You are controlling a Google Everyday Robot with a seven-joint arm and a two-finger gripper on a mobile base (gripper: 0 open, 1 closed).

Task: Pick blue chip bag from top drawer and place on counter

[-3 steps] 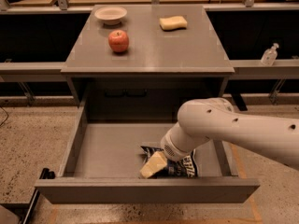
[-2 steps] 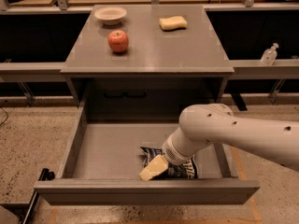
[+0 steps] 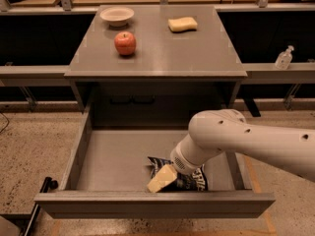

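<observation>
Almost nothing has moved since the earlier frames: we see the arm (image 3: 246, 141) sunk a touch lower, and the pincer (image 3: 162, 179) stays down inside the top drawer (image 3: 152, 205). The drawer is pulled fully out. The pincer's pale tip lies on the blue chip bag (image 3: 194, 181), at the bag's left part. Whether it is apart or clamped on the bag we cannot tell. The bag lies on the drawer floor, near the front panel and right of centre, partly hidden by the wrist. On the desk (image 3: 162, 58) we see a red apple (image 3: 125, 43), a bowl (image 3: 117, 15) behind it and a yellow sponge (image 3: 182, 24) at the back right, all apart. A clear bottle (image 3: 284, 58) stands on a ledge at the far right.
</observation>
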